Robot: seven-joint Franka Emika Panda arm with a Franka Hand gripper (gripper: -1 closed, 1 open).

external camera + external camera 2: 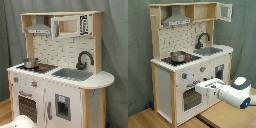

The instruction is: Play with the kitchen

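Note:
The kitchen (65, 60) (183, 65) is a white and light-wood toy unit. It has a white brick-tile back, a grey hood (177, 21), a black faucet (84, 59) (203, 39) and a sink (72, 74) (208, 50). A small metal pot (31, 63) (178, 56) stands on the stovetop (42, 67). Below it are knobs (184, 76) and the oven door (27, 105) (190, 98). In the second exterior view my gripper (201, 88) reaches in from the second exterior view's right. It sits at the top edge of the oven door, just under the knobs. Only a white part of my arm (22, 122) shows in the first exterior view.
The upper cabinet door (225, 11) hangs open; in the first exterior view it is the microwave-style door (70, 26). A rounded counter (100, 80) juts out beside the sink. Grey curtain hangs behind, and the floor (158, 120) is wood.

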